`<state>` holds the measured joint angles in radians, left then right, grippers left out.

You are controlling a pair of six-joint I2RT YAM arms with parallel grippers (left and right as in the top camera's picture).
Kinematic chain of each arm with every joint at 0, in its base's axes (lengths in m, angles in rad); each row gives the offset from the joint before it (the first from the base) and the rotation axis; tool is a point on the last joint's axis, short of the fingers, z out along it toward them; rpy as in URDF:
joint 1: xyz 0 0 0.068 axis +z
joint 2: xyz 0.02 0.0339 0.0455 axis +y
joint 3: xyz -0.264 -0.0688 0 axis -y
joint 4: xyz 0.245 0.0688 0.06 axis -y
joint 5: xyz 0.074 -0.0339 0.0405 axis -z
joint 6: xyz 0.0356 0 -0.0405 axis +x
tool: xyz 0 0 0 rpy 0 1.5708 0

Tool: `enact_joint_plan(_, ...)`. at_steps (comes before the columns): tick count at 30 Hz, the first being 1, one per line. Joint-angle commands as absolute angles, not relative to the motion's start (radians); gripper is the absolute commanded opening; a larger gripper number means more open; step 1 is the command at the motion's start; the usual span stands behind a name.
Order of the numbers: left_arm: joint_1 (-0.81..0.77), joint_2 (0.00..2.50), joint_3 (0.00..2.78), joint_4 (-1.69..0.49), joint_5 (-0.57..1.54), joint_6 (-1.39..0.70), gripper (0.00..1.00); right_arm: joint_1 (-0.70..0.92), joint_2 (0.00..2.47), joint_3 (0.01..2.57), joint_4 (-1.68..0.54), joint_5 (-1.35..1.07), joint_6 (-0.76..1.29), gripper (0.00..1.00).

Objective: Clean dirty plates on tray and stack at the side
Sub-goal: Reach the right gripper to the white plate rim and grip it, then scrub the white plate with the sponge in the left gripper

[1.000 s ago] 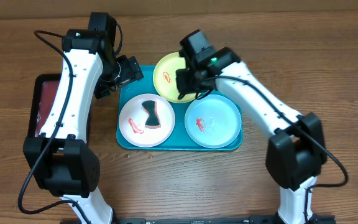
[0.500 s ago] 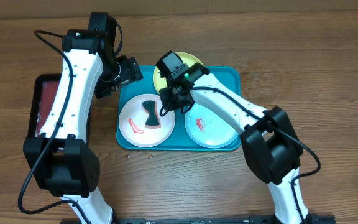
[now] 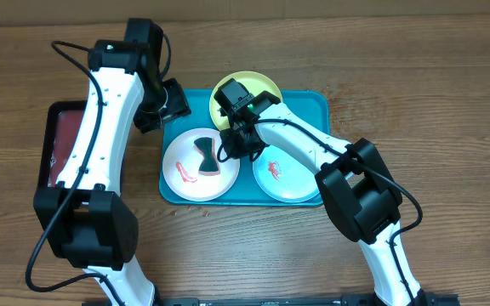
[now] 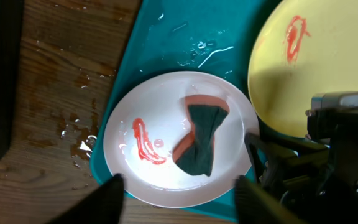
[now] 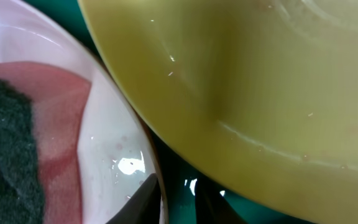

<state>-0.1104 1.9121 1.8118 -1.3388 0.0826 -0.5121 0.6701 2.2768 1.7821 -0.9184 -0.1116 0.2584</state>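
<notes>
Your left gripper (image 4: 178,194) hangs spread over the white plate (image 4: 160,102) and sponge (image 4: 201,140); your right gripper (image 3: 230,150), at its two o'clock rim, may be closed, but that cannot be told.

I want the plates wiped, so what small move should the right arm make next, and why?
Probably close the right end effector on the white plate's rim to hold it steady. The sponge lies loose on the white plate, which bears a red smear, and the end effector sits at that plate's rim holding nothing.
</notes>
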Motion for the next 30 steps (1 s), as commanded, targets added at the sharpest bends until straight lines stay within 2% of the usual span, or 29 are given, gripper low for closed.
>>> enact_joint_plan(1,-0.134,1.948,1.782,-1.338,0.105,-0.501,0.47,0.668,2.275,1.792,-0.917,-0.117,0.255,0.13)
enact_joint_plan(5,-0.158,2.008,1.739,-1.323,0.135,-0.5,0.46,0.668,2.275,1.792,-0.919,-0.117,0.255,0.12)
enact_joint_plan(10,-0.178,2.083,1.706,-1.295,0.162,-0.439,0.5,0.667,2.275,1.792,-0.921,-0.117,0.258,0.13)
enact_joint_plan(12,-0.179,2.113,1.706,-1.286,0.163,-0.425,0.49,0.667,2.275,1.792,-0.921,-0.117,0.258,0.13)
enact_joint_plan(13,-0.178,2.141,1.706,-1.274,0.163,-0.414,0.44,0.667,2.275,1.792,-0.921,-0.117,0.258,0.13)
enact_joint_plan(15,-0.17,2.167,1.706,-1.266,0.184,-0.402,0.41,0.667,2.275,1.792,-0.922,-0.117,0.258,0.13)
enact_joint_plan(20,-0.156,2.212,1.703,-1.255,0.31,-0.276,0.43,0.667,2.275,1.792,-0.921,-0.116,0.258,0.13)
enact_joint_plan(30,-0.164,2.22,1.697,-1.244,0.31,-0.247,0.44,0.667,2.275,1.792,-0.918,-0.113,0.258,0.14)
